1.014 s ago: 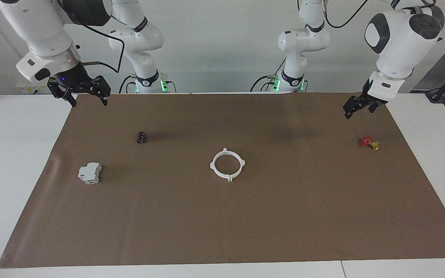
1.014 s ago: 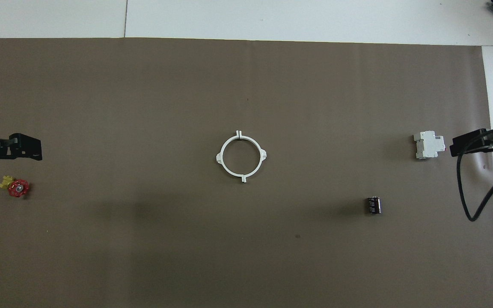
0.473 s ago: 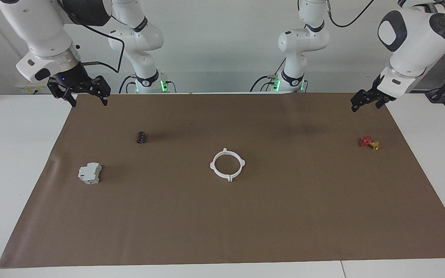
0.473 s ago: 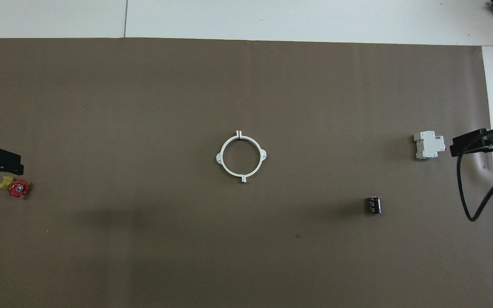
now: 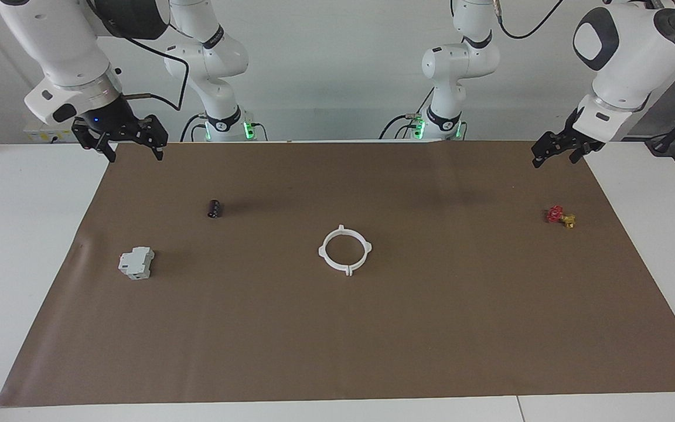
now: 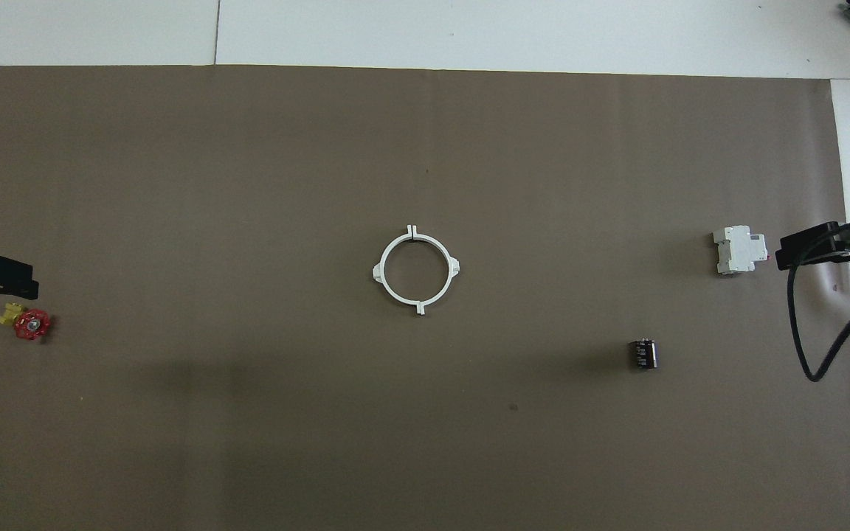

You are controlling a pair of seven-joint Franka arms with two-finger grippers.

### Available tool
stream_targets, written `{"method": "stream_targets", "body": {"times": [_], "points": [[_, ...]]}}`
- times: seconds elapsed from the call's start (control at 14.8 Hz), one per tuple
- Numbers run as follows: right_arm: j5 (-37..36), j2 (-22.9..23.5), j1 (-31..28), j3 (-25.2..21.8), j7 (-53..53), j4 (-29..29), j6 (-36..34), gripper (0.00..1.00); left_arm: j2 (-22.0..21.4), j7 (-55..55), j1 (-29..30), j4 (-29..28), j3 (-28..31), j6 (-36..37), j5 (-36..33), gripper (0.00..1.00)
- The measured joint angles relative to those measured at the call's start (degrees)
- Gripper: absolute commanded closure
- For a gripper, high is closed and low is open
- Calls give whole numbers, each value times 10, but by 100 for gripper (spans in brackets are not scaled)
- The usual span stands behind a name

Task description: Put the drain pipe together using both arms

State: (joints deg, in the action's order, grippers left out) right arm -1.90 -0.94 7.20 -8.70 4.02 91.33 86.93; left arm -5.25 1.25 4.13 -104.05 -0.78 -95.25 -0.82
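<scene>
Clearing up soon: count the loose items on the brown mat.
4: white ring mid-mat; black cylinder and grey-white block toward the right arm's end; red-yellow valve toward the left arm's.

You have a white tabletop (image 5: pixel 27 234) almost wholly covered by a brown mat (image 5: pixel 337 340). On the mat lie a white ring (image 5: pixel 344 251) at the middle, a grey-white block (image 5: pixel 136 262) and a small black cylinder (image 5: pixel 214 208) toward the right arm's end, and a red-and-yellow valve (image 5: pixel 560 216) toward the left arm's end.

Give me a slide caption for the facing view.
Assembled white plastic ring lies mid-mat; open left gripper and right gripper hover at the brown mat's corners.
</scene>
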Motion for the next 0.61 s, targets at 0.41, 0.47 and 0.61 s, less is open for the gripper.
{"method": "stream_targets", "body": {"times": [0.41, 0.47, 0.61], "points": [[0, 0, 0, 0, 0, 0, 0, 0, 0, -4, 0, -5, -5, -37, 0, 0], [0, 0, 0, 0, 0, 0, 0, 0, 0, -4, 0, -5, -5, -40, 0, 0], [0, 0, 0, 0, 0, 0, 0, 0, 0, -4, 0, -5, -5, -42, 0, 0]]}}
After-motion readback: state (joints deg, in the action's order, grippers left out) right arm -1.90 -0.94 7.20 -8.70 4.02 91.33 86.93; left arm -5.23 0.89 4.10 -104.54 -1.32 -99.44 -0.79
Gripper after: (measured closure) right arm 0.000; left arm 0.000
